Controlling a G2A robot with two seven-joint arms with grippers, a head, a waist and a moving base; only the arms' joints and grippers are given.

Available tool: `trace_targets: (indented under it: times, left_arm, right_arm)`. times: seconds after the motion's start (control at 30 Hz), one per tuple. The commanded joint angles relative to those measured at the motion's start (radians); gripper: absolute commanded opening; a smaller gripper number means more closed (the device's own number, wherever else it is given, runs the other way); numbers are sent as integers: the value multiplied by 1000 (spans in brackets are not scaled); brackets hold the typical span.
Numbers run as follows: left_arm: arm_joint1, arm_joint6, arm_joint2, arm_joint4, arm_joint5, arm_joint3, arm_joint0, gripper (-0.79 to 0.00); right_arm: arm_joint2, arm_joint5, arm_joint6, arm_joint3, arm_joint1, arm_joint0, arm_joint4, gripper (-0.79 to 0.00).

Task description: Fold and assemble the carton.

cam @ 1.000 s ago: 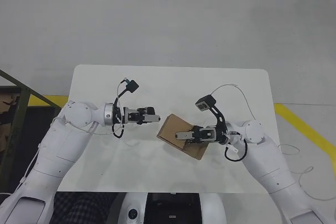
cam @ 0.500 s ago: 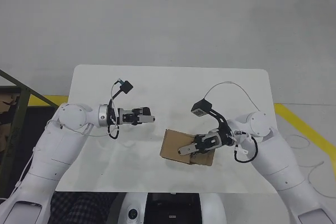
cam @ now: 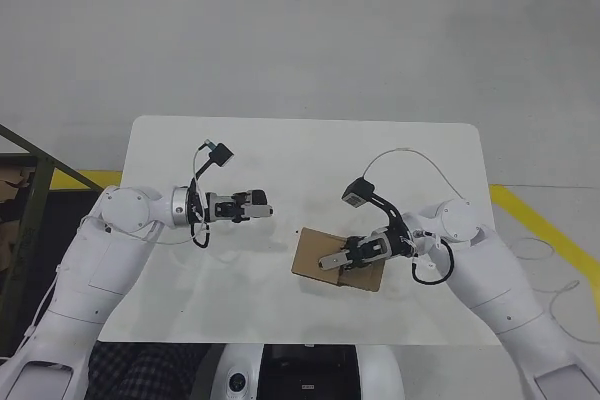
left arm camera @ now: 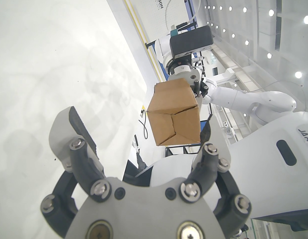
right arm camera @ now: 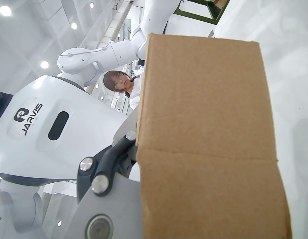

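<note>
The right hand [cam: 326, 263] grips the carton [cam: 312, 250], one finger lying across its upper face and the box reaching out past the fingertips. In the left wrist view the carton [left arm camera: 172, 110] shows as a squared-up brown box, its folded end flaps facing the left hand [left arm camera: 140, 123]. In the right wrist view, a plain side of the carton [right arm camera: 206, 125] sits close against the hand. The left hand [cam: 264, 209] is spread wide and holds nothing, above the white counter [cam: 280, 150]. Its fingertips point at the carton, which is well apart from them.
</note>
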Motion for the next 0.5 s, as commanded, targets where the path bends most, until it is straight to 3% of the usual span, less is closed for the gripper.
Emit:
trace_targets:
  times: [0.0, 0.17, 0.33, 0.47]
  left_arm:
    - [0, 0, 0, 0, 0, 0, 0, 0]
    - [0, 0, 0, 0, 0, 0, 0, 0]
    - [-2, 77, 4, 42, 12, -28, 14, 0]
    - [-5, 89, 9, -4, -25, -6, 19, 0]
  right_arm:
    - [0, 0, 0, 0, 0, 0, 0, -785]
    - [0, 0, 0, 0, 0, 0, 0, -785]
    - [-19, 14, 14, -28, -4, 2, 3, -785]
    - [-48, 48, 48, 1, -10, 46, 18, -785]
